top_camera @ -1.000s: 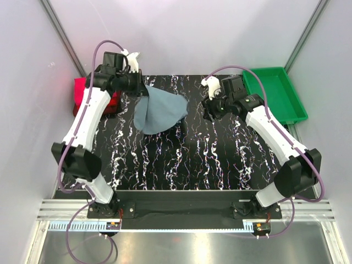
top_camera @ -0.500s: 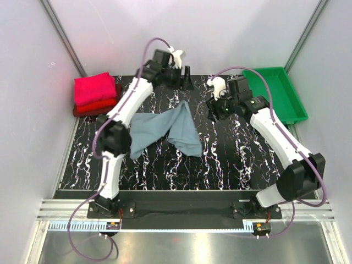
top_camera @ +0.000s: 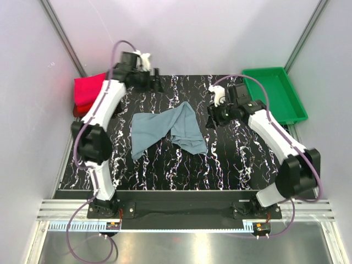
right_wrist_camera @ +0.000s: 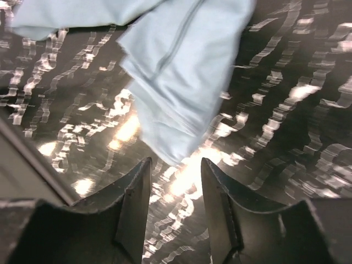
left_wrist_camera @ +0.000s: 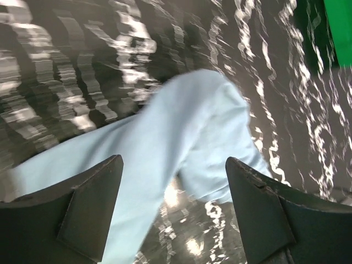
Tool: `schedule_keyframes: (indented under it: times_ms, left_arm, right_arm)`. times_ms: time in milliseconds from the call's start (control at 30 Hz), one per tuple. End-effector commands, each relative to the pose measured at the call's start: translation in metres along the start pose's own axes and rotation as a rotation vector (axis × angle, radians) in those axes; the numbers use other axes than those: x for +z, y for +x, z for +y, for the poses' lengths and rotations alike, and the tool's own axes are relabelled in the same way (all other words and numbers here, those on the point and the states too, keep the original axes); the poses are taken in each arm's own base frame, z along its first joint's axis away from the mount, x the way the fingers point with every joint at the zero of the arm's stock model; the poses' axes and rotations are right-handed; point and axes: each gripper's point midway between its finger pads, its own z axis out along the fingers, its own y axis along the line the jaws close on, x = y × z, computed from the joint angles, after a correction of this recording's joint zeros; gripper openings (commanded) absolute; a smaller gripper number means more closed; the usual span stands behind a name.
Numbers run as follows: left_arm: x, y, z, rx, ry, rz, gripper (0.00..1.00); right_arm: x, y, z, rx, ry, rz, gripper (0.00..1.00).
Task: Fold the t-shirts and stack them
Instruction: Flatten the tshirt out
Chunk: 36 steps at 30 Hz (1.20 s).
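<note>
A dusty grey-blue t-shirt lies crumpled and half spread on the black marbled table, held by neither gripper. My left gripper hovers over the table's back edge, behind the shirt. In the left wrist view it stands wide open, with the shirt lying below and beyond the fingers. My right gripper hangs just right of the shirt. Its wrist view shows the jaws open and empty, the shirt's folded edge just ahead. A folded magenta-pink t-shirt sits on a red one at the back left.
A green plastic tray stands on the back right of the table, and its corner shows in the left wrist view. White walls close in the back and both sides. The arm bases are bolted at the near edge.
My left gripper has opened and let go of the grey-blue shirt, which dropped onto the table and spread out. The left arm swung right, then back left. The right gripper shifted slightly.
</note>
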Motion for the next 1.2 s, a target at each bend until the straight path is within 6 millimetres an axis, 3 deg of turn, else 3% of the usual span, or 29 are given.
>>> schedule_keyframes:
  times_ms: [0, 100, 233, 367, 433, 633, 900, 1167]
  left_arm:
    - [-0.053, -0.023, 0.025, 0.008, -0.065, -0.108, 0.82]
    - [-0.074, -0.023, 0.045, -0.013, -0.104, -0.134, 0.82]
    - [-0.091, -0.014, 0.057, -0.036, -0.132, -0.139, 0.82]
    - [-0.106, -0.006, 0.055, -0.043, -0.133, -0.155, 0.82]
    - [-0.111, -0.001, 0.055, -0.053, -0.136, -0.153, 0.82]
    - [-0.121, -0.001, 0.059, -0.072, -0.142, -0.174, 0.83]
    - [-0.123, -0.005, 0.065, -0.111, -0.129, -0.187, 0.83]
    - [-0.126, -0.009, 0.064, -0.116, -0.117, -0.2, 0.83]
  right_arm:
    - [0.026, -0.018, 0.025, 0.08, -0.169, -0.035, 0.48]
    - [0.052, -0.035, 0.028, 0.174, -0.237, -0.04, 0.54]
    - [0.087, -0.038, 0.04, 0.203, -0.291, 0.012, 0.57]
    - [0.121, -0.04, 0.046, 0.209, -0.326, 0.047, 0.57]
    - [0.137, -0.031, 0.049, 0.212, -0.329, 0.087, 0.57]
    - [0.151, -0.028, 0.048, 0.196, -0.285, 0.113, 0.58]
    - [0.149, -0.017, 0.033, 0.167, -0.194, 0.132, 0.57]
    - [0.166, 0.011, 0.028, 0.183, -0.174, 0.21, 0.54]
